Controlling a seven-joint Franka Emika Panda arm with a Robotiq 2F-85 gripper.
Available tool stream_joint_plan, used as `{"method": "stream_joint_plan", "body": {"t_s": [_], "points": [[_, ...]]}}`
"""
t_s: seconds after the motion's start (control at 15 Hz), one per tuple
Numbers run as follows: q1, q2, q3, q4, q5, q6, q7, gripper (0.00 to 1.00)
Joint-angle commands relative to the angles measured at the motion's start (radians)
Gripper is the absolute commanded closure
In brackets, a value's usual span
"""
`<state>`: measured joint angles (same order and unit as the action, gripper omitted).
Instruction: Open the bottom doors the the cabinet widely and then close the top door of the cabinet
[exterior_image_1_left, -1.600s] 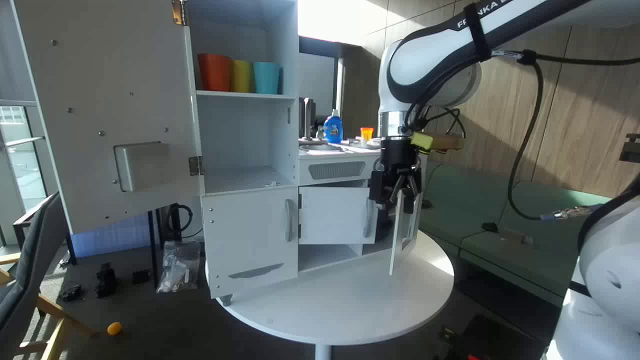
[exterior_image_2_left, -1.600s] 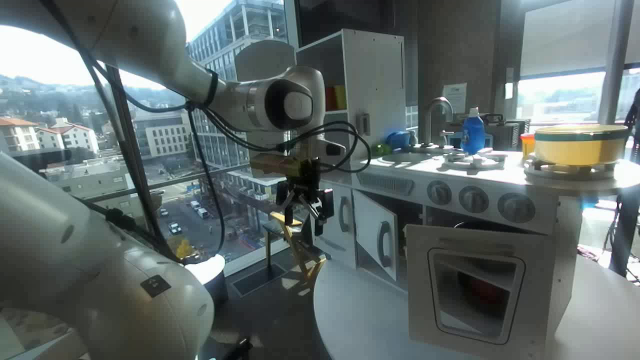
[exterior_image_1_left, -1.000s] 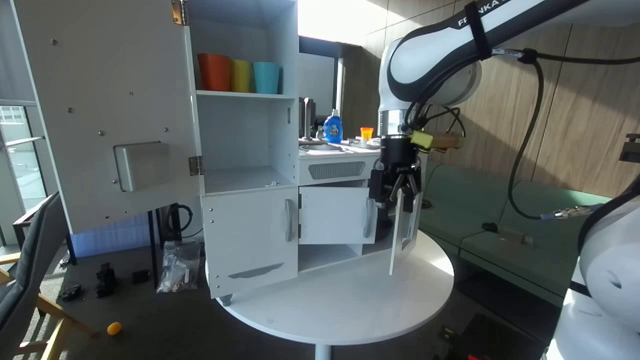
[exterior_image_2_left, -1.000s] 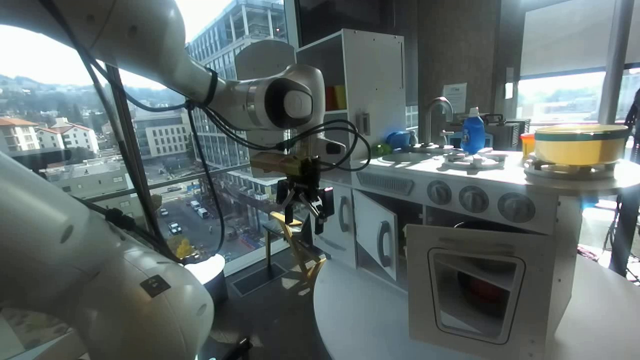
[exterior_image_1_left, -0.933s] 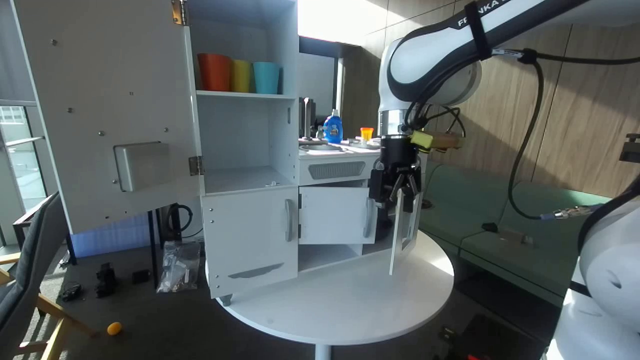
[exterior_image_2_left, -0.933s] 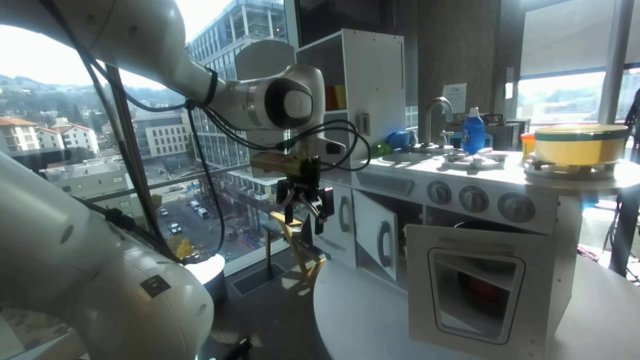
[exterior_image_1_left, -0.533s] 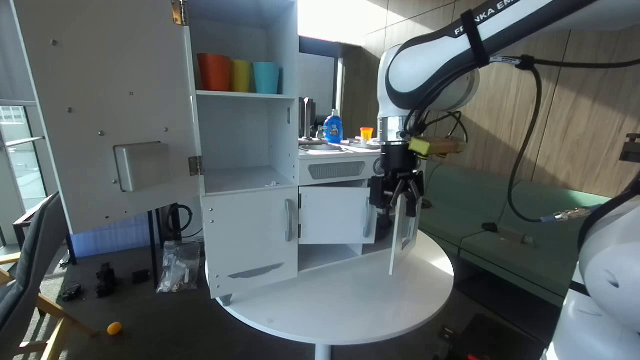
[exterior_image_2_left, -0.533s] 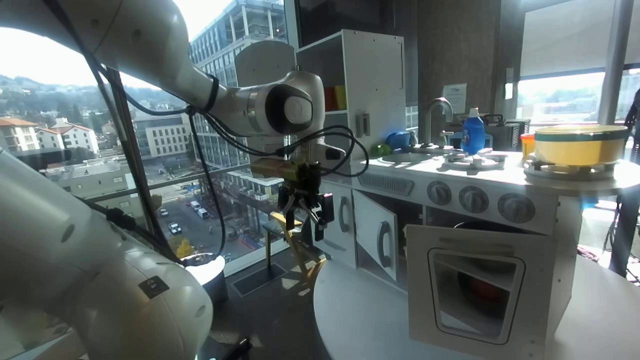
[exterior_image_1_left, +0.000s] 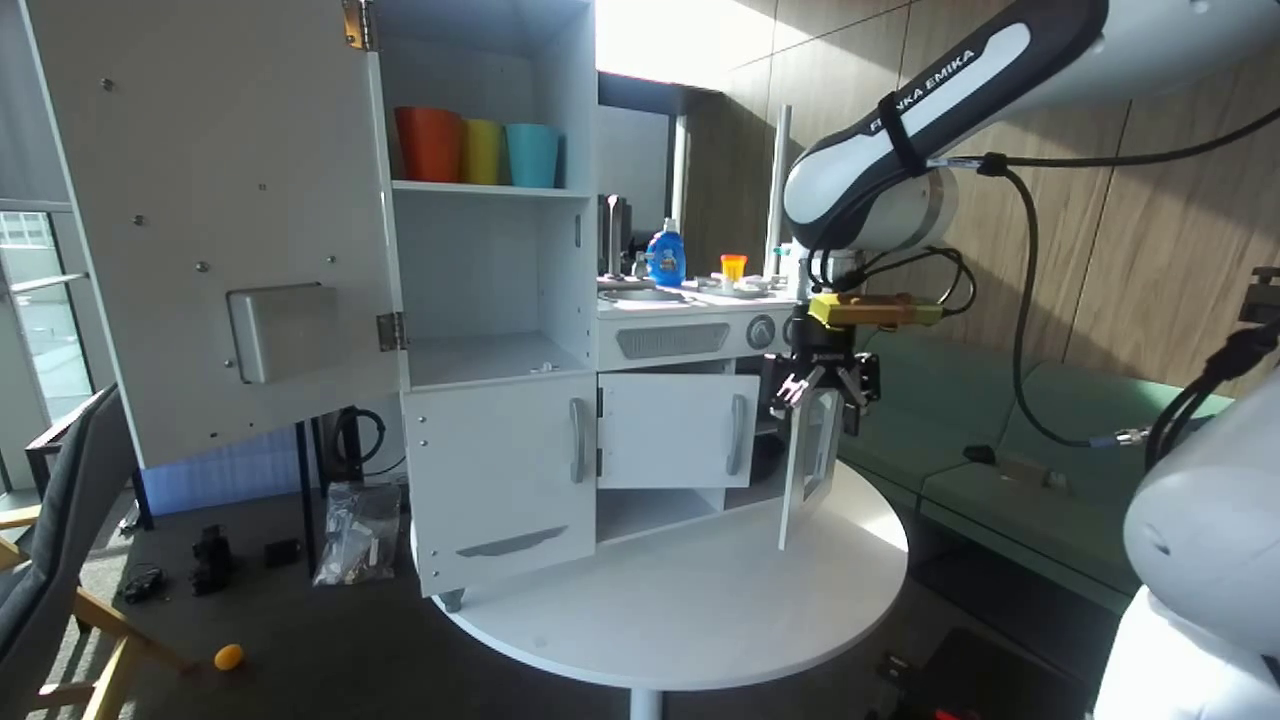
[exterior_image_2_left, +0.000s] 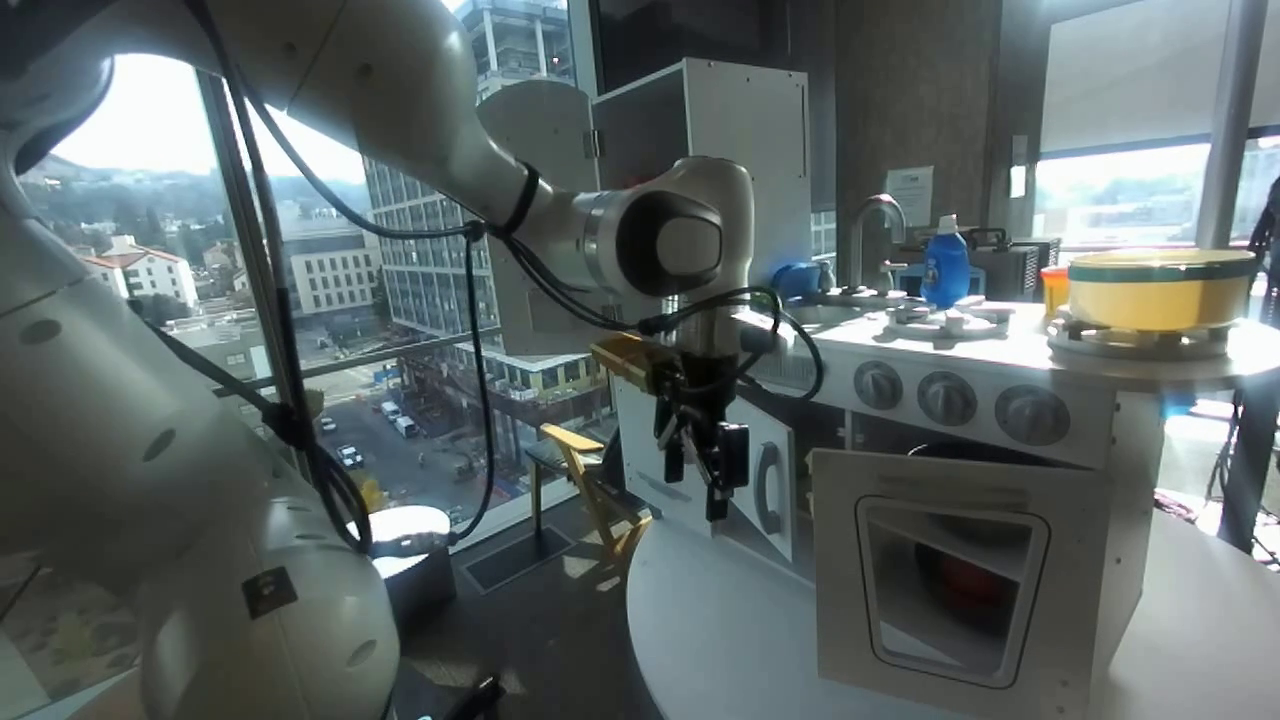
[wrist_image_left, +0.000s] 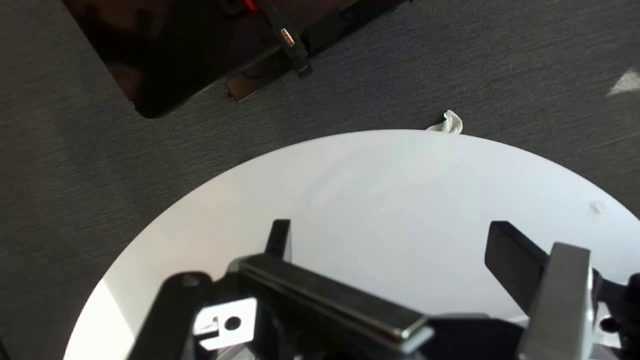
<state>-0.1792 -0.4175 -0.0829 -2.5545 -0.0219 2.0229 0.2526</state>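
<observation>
The white toy-kitchen cabinet (exterior_image_2_left: 750, 140) stands on a round table. Its top door (exterior_image_1_left: 220, 150) is swung far out, inner face showing. Of the bottom doors, the one with a grey handle (exterior_image_1_left: 665, 430) (exterior_image_2_left: 772, 425) is partly open. The windowed oven door (exterior_image_1_left: 797, 490) (exterior_image_2_left: 840, 560) juts out from the counter section. In an exterior view my gripper (exterior_image_1_left: 820, 415) appears over the oven door's upper edge. From elsewhere the gripper (exterior_image_2_left: 695, 492) overlaps the handled door's left part. The wrist view has the gripper (wrist_image_left: 395, 240) open, fingers wide apart, only table surface between them.
Orange (exterior_image_1_left: 430, 145), yellow (exterior_image_1_left: 482, 152) and blue (exterior_image_1_left: 532, 156) cups sit on the upper shelf. A blue bottle (exterior_image_1_left: 666, 255) and a yellow pot (exterior_image_2_left: 1160, 290) are on the counter. The white table (exterior_image_1_left: 680, 620) has a curved edge (wrist_image_left: 400, 137) above the dark floor.
In one exterior view my gripper has moved right and lower, with the arm following. The gripper looks slightly turned. All the cabinet doors stand as before.
</observation>
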Motion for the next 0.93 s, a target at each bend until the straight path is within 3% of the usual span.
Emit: {"method": "stream_joint_plan", "body": {"t_s": [0.0,0.27,0.87], "points": [[-0.032,0.002,-0.061,0.108,0.103,-0.085,0.029,0.0],[-0.072,0.027,-0.072,0.163,0.171,-0.016,0.147,0.0],[-0.126,0.19,-0.062,0.173,0.147,0.28,0.523,0.0]]}}
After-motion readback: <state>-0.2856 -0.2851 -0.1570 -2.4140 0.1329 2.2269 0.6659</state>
